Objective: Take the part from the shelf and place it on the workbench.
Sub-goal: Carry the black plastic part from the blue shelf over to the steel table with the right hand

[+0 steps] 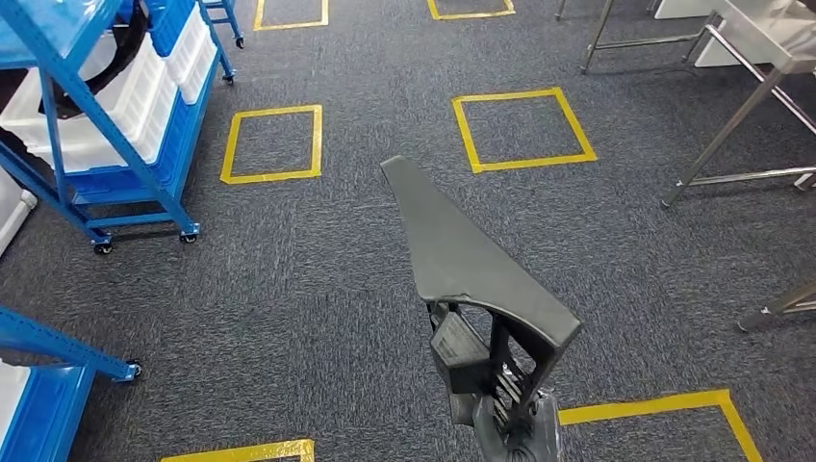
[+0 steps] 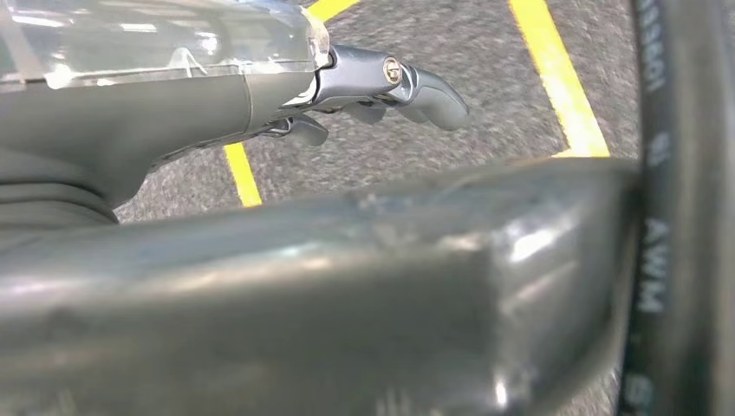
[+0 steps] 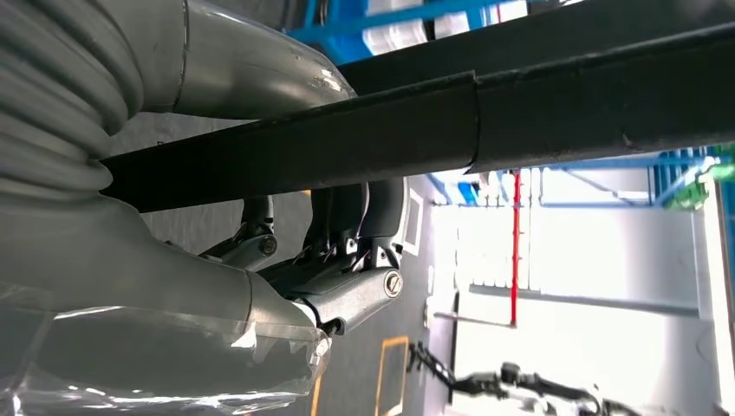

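Observation:
The part (image 1: 471, 260) is a long black wedge-shaped panel with a ribbed bracket under its wide end. It is carried over the grey carpet, narrow tip pointing away from me. My right hand (image 1: 502, 409) grips it from below at the wide end. The right wrist view shows that hand (image 3: 338, 269) with its fingers wrapped up around the part's dark edge (image 3: 520, 113). My left hand (image 2: 407, 82) hangs above the carpet with its fingers loosely extended and nothing in them. The steel workbench (image 1: 770, 43) stands at the far right, its legs (image 1: 731, 125) on the carpet.
A blue wheeled shelf (image 1: 125, 125) holding white bins stands at the far left. Another blue frame (image 1: 43, 385) sits at the near left. Yellow tape squares (image 1: 524, 130) mark the carpet ahead, and one (image 1: 664, 409) lies near my feet.

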Controlling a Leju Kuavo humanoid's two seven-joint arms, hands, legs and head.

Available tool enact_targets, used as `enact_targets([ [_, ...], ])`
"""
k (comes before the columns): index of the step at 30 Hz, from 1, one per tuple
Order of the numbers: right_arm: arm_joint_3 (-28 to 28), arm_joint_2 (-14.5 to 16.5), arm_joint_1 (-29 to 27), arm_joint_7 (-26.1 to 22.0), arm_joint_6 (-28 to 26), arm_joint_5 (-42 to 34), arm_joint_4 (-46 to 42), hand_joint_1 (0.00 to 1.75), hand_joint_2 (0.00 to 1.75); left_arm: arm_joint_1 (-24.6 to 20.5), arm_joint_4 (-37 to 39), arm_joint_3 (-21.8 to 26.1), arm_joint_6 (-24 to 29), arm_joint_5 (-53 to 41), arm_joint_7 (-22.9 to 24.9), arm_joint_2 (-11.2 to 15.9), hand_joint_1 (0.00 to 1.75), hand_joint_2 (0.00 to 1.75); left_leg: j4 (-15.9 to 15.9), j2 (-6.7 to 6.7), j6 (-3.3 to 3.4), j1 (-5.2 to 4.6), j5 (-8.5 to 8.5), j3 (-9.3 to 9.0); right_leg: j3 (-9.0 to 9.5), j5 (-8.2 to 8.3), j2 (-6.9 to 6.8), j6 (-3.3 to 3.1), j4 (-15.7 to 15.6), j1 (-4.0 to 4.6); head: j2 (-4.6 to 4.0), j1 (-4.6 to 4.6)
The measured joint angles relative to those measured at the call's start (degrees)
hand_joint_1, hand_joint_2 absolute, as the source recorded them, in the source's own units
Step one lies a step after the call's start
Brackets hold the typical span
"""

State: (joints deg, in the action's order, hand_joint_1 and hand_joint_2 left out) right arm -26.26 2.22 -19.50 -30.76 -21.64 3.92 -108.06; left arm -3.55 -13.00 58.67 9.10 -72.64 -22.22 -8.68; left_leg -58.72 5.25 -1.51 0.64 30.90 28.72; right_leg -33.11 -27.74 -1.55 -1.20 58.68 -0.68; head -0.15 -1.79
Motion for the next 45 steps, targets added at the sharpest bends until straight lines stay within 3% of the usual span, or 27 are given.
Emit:
enact_targets([
  [3,-0.02,0.01,0.18,0.1,0.01,0.11,0.01,1.75,1.75,0.19,0.0,0.03,-0.13,-0.05,-0.01,-0.07,0.0,0.0,-10.25,-4.07,-0.19,0.19,5.31,4.61,-0.01,0.18,1.94,-0.78,-0.1,0.1,0.0,-0.01],
  [5,-0.02,0.01,0.16,0.17,0.01,0.15,0.04,1.75,1.75,0.41,0.0,0.05,-0.28,-0.06,-0.01,-0.06,0.0,0.0,-15.26,-4.78,-0.04,0.16,6.16,7.38,0.03,0.2,3.62,-0.9,-0.02,0.38,0.0,-0.01],
  [7,-0.02,0.01,0.16,0.23,0.01,0.22,0.06,1.75,1.75,0.42,0.0,0.06,-0.43,-0.06,-0.01,-0.06,0.0,0.0,-11.79,-5.42,0.43,0.12,2.58,6.41,0.2,0.2,5.33,-0.9,0.07,0.54,0.0,-0.01],
  [9,-0.02,0.01,0.21,0.26,0.01,0.28,0.06,1.75,1.75,0.39,0.0,0.08,-0.49,-0.07,-0.01,-0.04,0.0,0.0,-4.04,-8.46,1.02,0.15,-1.48,3.5,0.21,0.24,6.85,-0.8,0.17,0.53,0.0,0.01],
  [11,-0.03,0.01,0.26,0.28,0.01,0.32,0.06,1.75,1.75,0.39,0.0,0.11,-0.51,-0.07,0.01,-0.02,0.0,0.0,0.17,-10.82,1.31,0.09,-2.59,1.89,-0.27,0.47,8.27,-0.32,0.28,0.3,0.0,0.01],
  [13,-0.02,0.01,0.21,0.31,0.01,0.37,0.05,1.75,1.75,0.3,0.0,0.13,-0.53,-0.07,0.01,-0.04,0.0,0.0,0.96,-10.02,1.57,0.02,-2.63,1.54,-0.8,0.87,9.57,0.5,0.12,0.07,0.0,0.0],
  [14,-0.01,0.01,0.16,0.32,0.01,0.43,0.04,1.75,1.75,0.22,0.0,0.13,-0.57,-0.07,0.0,-0.06,0.0,0.0,1.41,-9.25,1.85,0.1,-2.92,1.38,-1.0,0.79,8.91,0.84,0.23,0.11,0.0,0.01],
  [15,0.0,0.01,0.18,0.34,0.01,0.51,0.04,1.75,1.75,0.2,0.0,0.13,-0.62,-0.09,-0.01,-0.08,0.0,0.0,1.91,-8.41,2.2,0.22,-3.24,1.21,-1.47,0.11,7.46,1.11,1.03,0.24,0.0,0.01],
  [17,0.02,-0.01,0.36,0.49,0.01,0.73,0.04,1.75,1.75,0.3,0.0,0.13,-0.73,-0.13,-0.01,-0.1,0.0,0.0,2.58,-6.52,2.7,0.29,-3.61,0.99,-3.78,-2.98,3.64,1.46,5.85,0.37,0.0,0.01],
  [19,0.03,-0.02,0.44,0.72,-0.05,0.92,0.08,1.75,1.75,0.47,0.0,0.14,-0.75,-0.15,-0.01,-0.09,0.0,0.0,2.57,-4.61,2.84,0.18,-3.57,1.04,-7.13,-6.08,2.29,1.88,12.81,0.08,0.0,0.01],
  [20,0.03,-0.02,0.4,0.81,-0.09,0.99,0.1,1.75,1.75,0.47,0.0,0.14,-0.76,-0.15,-0.01,-0.09,0.0,0.0,2.51,-3.69,2.8,0.16,-3.5,1.05,-7.99,-6.36,2.08,2.1,14.67,-0.13,0.0,0.01],
  [21,0.04,-0.02,0.37,0.88,-0.13,1.03,0.13,1.75,1.75,0.42,0.0,0.15,-0.76,-0.15,-0.01,-0.1,0.0,0.0,2.44,-2.81,2.71,0.17,-3.4,1.04,-7.8,-5.6,1.87,2.31,14.5,-0.34,0.0,0.02],
  [22,0.05,-0.02,0.37,0.92,-0.16,1.05,0.15,1.75,1.75,0.36,0.0,0.15,-0.77,-0.17,-0.01,-0.15,0.0,0.0,2.32,-2.03,2.55,0.2,-3.25,1.0,-6.45,-3.99,1.44,2.47,12.13,-0.51,0.0,0.02],
  [24,0.07,-0.02,0.39,0.98,-0.17,1.1,0.15,1.75,1.75,0.27,0.0,0.15,-0.78,-0.21,0.0,-0.26,0.0,0.0,1.91,-0.69,1.99,0.13,-2.75,0.85,-2.17,-0.89,-0.81,2.46,4.53,-0.5,0.0,0.02],
  [26,0.07,-0.02,0.42,1.07,-0.17,1.21,0.14,1.75,1.75,0.2,0.0,0.17,-0.78,-0.24,0.0,-0.33,0.0,0.0,1.56,0.34,1.27,-0.08,-2.27,0.62,0.05,0.03,-2.29,1.98,0.33,-0.14,0.0,0.01],
  [28,0.08,-0.02,0.36,1.11,-0.18,1.27,0.13,1.75,1.75,0.04,0.0,0.19,-0.78,-0.24,-0.01,-0.36,0.0,0.0,1.56,1.31,0.63,-0.12,-2.09,0.24,-0.08,-0.02,-1.39,1.31,0.07,0.12,0.0,0.0],
  [29,0.1,-0.01,0.3,1.11,-0.19,1.28,0.13,1.75,1.75,-0.06,0.0,0.2,-0.78,-0.24,-0.01,-0.38,0.0,0.0,1.41,1.1,0.3,0.01,-1.82,0.11,-0.1,0.09,-0.8,0.97,-0.05,0.06,0.0,0.0],
  [31,0.11,0.0,0.29,1.1,-0.18,1.28,0.13,1.75,1.75,-0.08,0.0,0.21,-0.77,-0.24,-0.01,-0.42,0.0,0.0,-1.14,-1.18,-0.14,0.29,0.28,1.01,-0.05,0.38,0.38,0.22,-0.35,-0.18,0.0,0.0],
  [33,0.09,0.01,0.37,1.1,-0.17,1.29,0.13,1.75,1.75,0.11,0.0,0.21,-0.77,-0.25,0.0,-0.44,0.0,0.0,-7.96,-3.9,-0.27,0.43,4.08,4.03,-0.14,0.55,1.62,-0.27,-0.38,-0.12,0.0,0.0],
  [34,0.08,0.01,0.37,1.11,-0.17,1.29,0.14,1.75,1.75,0.25,0.0,0.22,-0.78,-0.25,0.02,-0.45,0.0,0.0,-11.75,-4.43,-0.27,0.44,5.58,5.8,-0.21,0.58,2.37,-0.38,-0.33,0.0,0.0,0.0],
  [36,0.08,0.01,0.3,1.12,-0.17,1.28,0.15,1.75,1.75,0.47,0.0,0.24,-0.78,-0.23,0.05,-0.45,0.0,0.0,-14.68,-4.77,-0.1,0.43,5.41,7.39,-0.28,0.6,4.03,-0.44,-0.13,0.25,0.0,0.0],
  [38,0.08,0.01,0.28,1.14,-0.19,1.28,0.15,1.75,1.75,0.47,0.0,0.26,-0.78,-0.21,0.1,-0.45,0.0,0.0,-9.42,-5.73,0.42,0.42,1.48,5.27,-0.24,0.6,5.75,-0.43,0.05,0.38,0.0,-0.01],
  [39,0.08,0.01,0.3,1.18,-0.2,1.28,0.15,1.75,1.75,0.44,0.0,0.27,-0.78,-0.21,0.17,-0.44,0.0,0.0,-5.59,-7.18,0.78,0.43,-0.23,3.62,-0.25,0.64,6.49,-0.34,0.11,0.43,0.0,0.0],
  [41,0.07,0.01,0.36,1.32,-0.22,1.33,0.15,1.75,1.75,0.4,0.0,0.3,-0.78,-0.23,0.32,-0.43,0.0,0.0,-0.31,-9.58,1.23,0.37,-1.78,1.48,-0.53,0.82,7.86,0.1,0.25,0.35,0.0,0.01],
  [42,0.07,0.01,0.36,1.38,-0.24,1.36,0.15,1.75,1.75,0.37,0.0,0.31,-0.77,-0.25,0.39,-0.42,0.0,0.0,0.46,-9.97,1.37,0.25,-1.66,1.17,-0.76,1.0,8.52,0.49,0.2,0.21,0.0,0.01],
  [44,0.06,0.0,0.24,1.44,-0.28,1.42,0.15,1.75,1.75,0.22,0.0,0.32,-0.77,-0.31,0.43,-0.54,0.0,0.0,1.03,-8.76,1.76,0.23,-2.08,0.96,-1.12,1.36,9.54,1.31,0.02,-0.05,0.0,0.01],
  [45,0.07,0.0,0.17,1.45,-0.3,1.45,0.15,1.75,1.75,0.17,-0.01,0.32,-0.77,-0.35,0.42,-0.62,0.0,0.0,1.43,-8.06,2.07,0.34,-2.4,0.82,-1.38,1.11,8.79,1.65,0.33,0.03,0.0,0.01],
])
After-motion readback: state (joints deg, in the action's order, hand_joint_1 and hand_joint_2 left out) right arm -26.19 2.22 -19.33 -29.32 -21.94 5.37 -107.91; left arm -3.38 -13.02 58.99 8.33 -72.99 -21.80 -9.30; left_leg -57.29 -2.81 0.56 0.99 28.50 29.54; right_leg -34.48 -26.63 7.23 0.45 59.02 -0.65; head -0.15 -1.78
